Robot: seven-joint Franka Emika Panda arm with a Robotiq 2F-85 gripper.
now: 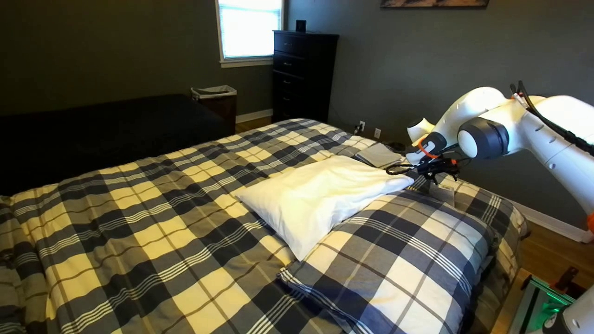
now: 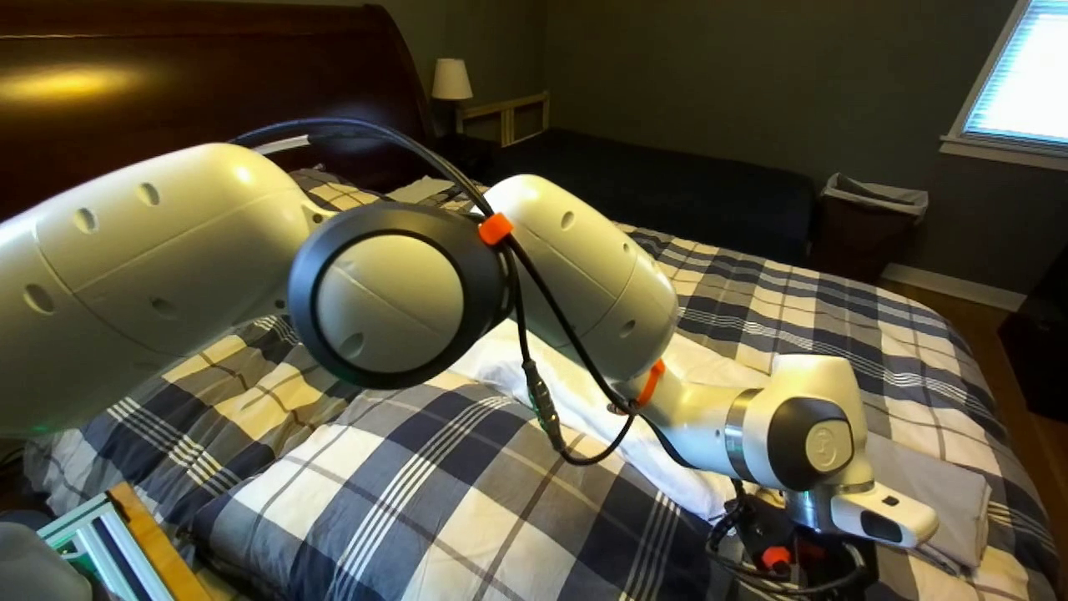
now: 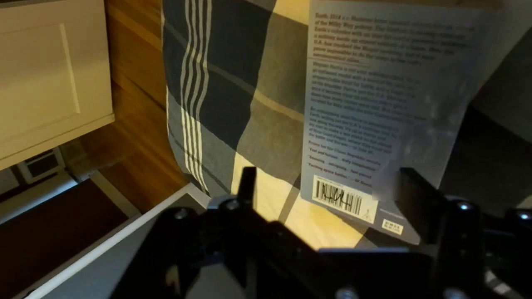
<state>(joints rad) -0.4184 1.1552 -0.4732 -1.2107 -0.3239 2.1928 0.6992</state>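
Book (image 3: pixel 374 104): on the plaid bedspread (image 1: pixel 153 222), beside the plaid pillow (image 1: pixel 408 250); printed back cover and barcode facing the wrist view; whether flat or leaning, I cannot tell
Gripper (image 3: pixel 331 190): at the barcode end of the book
Fingers (image 3: pixel 247 182): spread apart; one overlaps the cover in the wrist view; contact cannot be made out
White pillow (image 1: pixel 320 195): against the plaid pillow, one corner near the gripper
Grey cloth (image 1: pixel 378 155): folded, near the white pillow
Dresser (image 1: pixel 304 76): dark, beside the window (image 1: pixel 250 30)
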